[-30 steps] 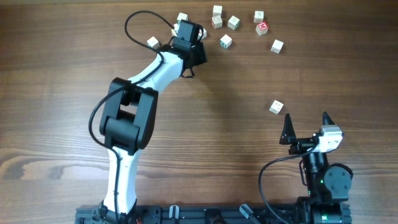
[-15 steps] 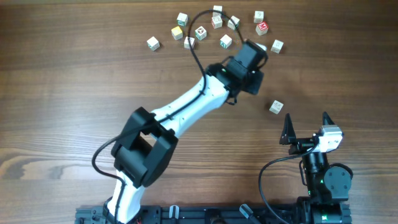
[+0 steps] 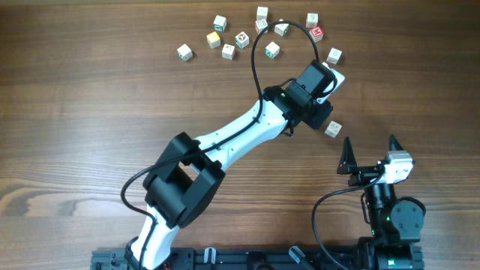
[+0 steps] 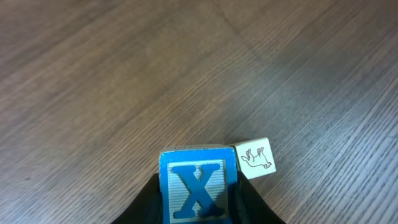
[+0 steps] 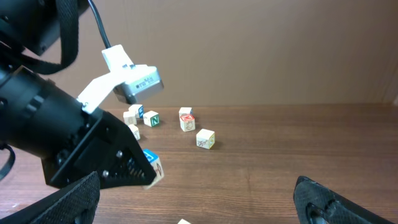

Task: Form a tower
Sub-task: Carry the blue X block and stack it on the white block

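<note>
Lots of small pale wooden cubes with coloured marks (image 3: 241,39) lie spread on the far side of the brown wooden table (image 3: 75,112). One small pale cube (image 3: 333,130) sits apart.

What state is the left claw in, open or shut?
Shut: the left claw grips the blue X cube, dark fingers against both sides in the wrist view.

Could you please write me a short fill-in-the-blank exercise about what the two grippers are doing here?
The left gripper is shut on a block printed with a blue letter ___.
The right gripper stands ___.
The small cube beside that block bears a drawn ___.
Missing: X; open; animal.
</note>
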Tool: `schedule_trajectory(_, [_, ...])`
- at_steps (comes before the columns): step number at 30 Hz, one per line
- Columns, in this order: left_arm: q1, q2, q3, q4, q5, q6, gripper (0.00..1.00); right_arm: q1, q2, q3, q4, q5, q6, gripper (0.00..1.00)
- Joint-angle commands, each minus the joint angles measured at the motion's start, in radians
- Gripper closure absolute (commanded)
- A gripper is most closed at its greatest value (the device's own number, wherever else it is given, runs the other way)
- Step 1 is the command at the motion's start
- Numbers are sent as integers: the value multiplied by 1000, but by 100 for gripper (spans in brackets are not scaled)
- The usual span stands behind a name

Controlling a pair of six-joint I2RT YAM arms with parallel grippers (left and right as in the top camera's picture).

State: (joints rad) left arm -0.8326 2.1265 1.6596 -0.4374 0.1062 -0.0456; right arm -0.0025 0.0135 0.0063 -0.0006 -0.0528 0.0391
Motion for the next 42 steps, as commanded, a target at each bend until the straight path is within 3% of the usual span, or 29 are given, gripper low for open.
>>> schedule_trajectory(1, [-19,60,-3,-1,39,16,78,4,-6,-1,2,-16,-10,0])
schedule_trajectory(9, [-86,68,-4,4,38,16,76,4,-6,-1,2,-16,-10,0])
schedule_trajectory(15, [-88,68,-4,8,39,16,70,4,-6,-1,2,-16,-10,0])
schedule_trajectory(36, [-98,146,-5,90,39,12,66,4,-6,-1,2,-16,-10,0])
schedule_trajectory(42, [-99,146,-5,101,39,11,58,4,-6,-1,2,-16,-10,0])
